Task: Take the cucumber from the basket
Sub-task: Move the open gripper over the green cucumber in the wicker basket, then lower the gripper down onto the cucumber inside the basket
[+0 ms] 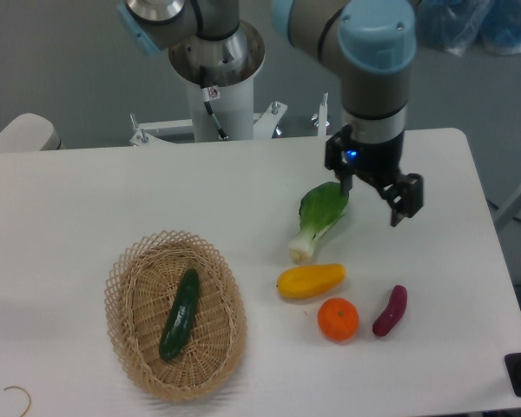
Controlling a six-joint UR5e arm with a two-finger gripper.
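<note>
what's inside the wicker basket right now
Only the cucumber lies inside the wicker basket, lengthwise on its woven floor. The floor directly beneath the cucumber is covered. The open gripper is far off, above the table.
</note>
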